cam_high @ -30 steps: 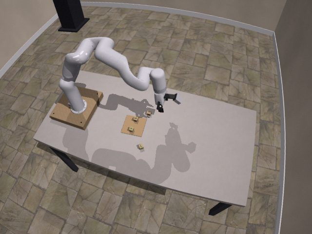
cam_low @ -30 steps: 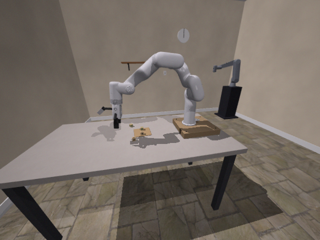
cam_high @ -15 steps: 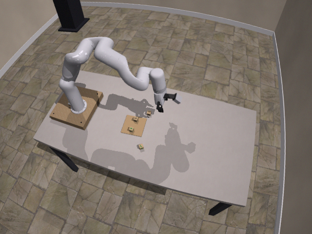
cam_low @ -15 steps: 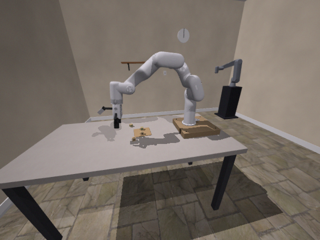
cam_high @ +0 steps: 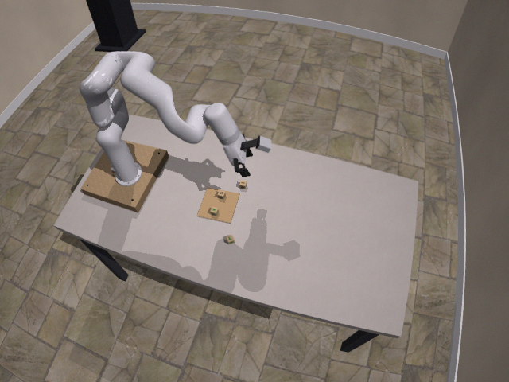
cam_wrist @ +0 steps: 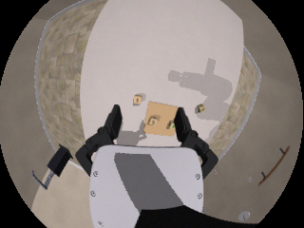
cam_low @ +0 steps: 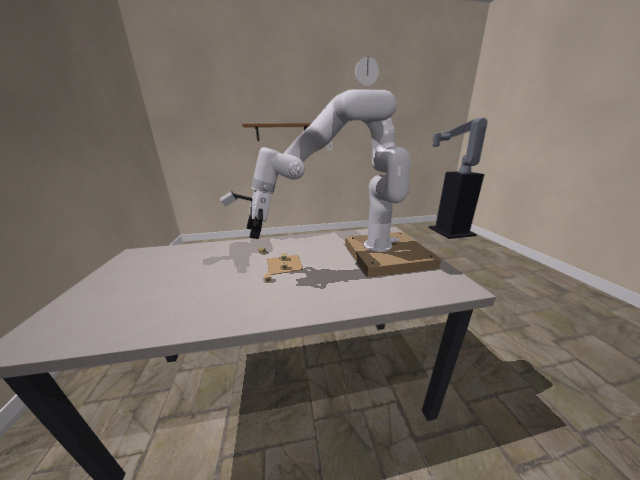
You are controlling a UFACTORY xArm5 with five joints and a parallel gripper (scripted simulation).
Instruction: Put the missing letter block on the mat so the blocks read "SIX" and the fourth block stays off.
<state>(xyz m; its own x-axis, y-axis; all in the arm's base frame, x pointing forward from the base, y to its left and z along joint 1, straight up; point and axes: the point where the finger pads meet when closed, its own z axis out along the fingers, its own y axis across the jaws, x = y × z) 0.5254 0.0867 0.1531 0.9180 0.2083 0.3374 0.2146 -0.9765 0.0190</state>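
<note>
A tan mat (cam_high: 219, 205) lies on the table in front of the robot's base. Two letter blocks sit on it, one (cam_high: 221, 194) nearer my gripper and one (cam_high: 213, 211) beside it. A third block (cam_high: 242, 184) lies on the table just off the mat's corner. A fourth block (cam_high: 229, 239) lies off the mat on the other side. My gripper (cam_high: 241, 168) is open and empty, raised above the table close to the third block. In the wrist view the mat (cam_wrist: 161, 117) shows between my fingers, with the third block (cam_wrist: 137, 99) to the left. The letters are too small to read.
The robot's wooden base plate (cam_high: 124, 174) sits at the table's left end. The wrist camera housing (cam_high: 259, 143) sticks out beside the gripper. The table's far edge runs close behind the gripper.
</note>
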